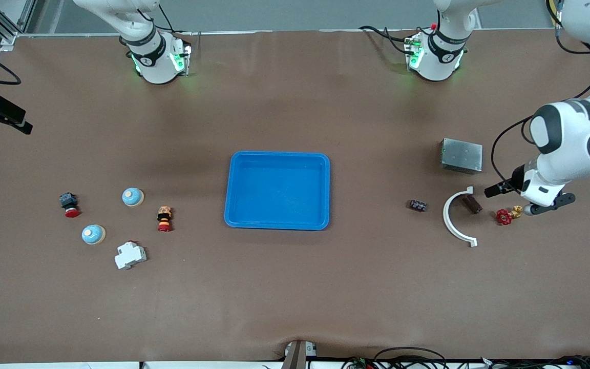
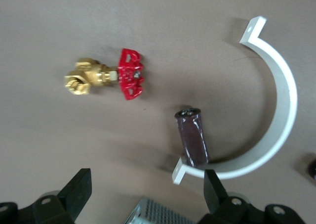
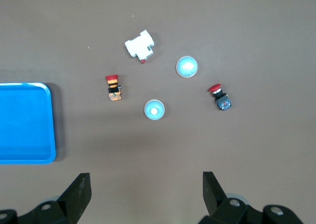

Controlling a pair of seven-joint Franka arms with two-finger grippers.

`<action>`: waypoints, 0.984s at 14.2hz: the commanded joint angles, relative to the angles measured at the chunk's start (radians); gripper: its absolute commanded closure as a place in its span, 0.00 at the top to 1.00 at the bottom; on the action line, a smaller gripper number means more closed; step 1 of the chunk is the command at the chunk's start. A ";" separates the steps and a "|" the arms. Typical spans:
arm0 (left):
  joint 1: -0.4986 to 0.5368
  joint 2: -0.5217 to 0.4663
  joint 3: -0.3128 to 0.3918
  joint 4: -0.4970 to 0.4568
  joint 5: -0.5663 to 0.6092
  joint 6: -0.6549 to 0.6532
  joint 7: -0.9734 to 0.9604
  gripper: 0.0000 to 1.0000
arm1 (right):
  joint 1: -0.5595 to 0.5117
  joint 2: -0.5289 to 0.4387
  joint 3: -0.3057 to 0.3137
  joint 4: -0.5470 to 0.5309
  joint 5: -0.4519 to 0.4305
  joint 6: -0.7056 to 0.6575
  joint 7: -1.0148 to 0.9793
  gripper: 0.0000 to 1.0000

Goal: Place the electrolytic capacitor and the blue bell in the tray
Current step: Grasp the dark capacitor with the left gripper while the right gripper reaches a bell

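Note:
The blue tray (image 1: 278, 189) (image 3: 24, 122) lies empty mid-table. Two blue bells (image 1: 132, 197) (image 1: 92, 234) stand toward the right arm's end, also in the right wrist view (image 3: 154, 110) (image 3: 186, 67). A dark brown electrolytic capacitor (image 1: 471, 204) (image 2: 192, 137) lies inside a white curved bracket (image 1: 454, 218) (image 2: 281, 110). A smaller dark capacitor (image 1: 418, 205) lies beside the bracket, toward the tray. My left gripper (image 1: 497, 190) (image 2: 146, 182) hangs open above this end, holding nothing. My right gripper (image 3: 146, 184) is open and empty, high over the bells, at the left edge of the front view.
A brass valve with a red handwheel (image 1: 505, 216) (image 2: 106, 78) lies by the bracket. A grey metal box (image 1: 461, 155) (image 2: 158, 214) sits farther from the front camera. Two red push buttons (image 1: 69, 204) (image 1: 164, 219) and a white breaker (image 1: 130, 254) lie around the bells.

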 commanded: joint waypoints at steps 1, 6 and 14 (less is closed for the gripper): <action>0.002 0.064 -0.008 0.013 -0.086 0.066 -0.022 1.00 | -0.015 -0.006 0.006 -0.065 0.014 0.014 -0.015 1.00; -0.005 0.138 -0.008 0.042 -0.140 0.101 -0.027 0.89 | -0.029 0.002 0.004 -0.247 0.013 0.221 -0.017 1.00; -0.029 0.151 -0.009 0.054 -0.124 0.100 -0.001 0.00 | -0.034 0.077 0.006 -0.535 0.016 0.592 -0.014 1.00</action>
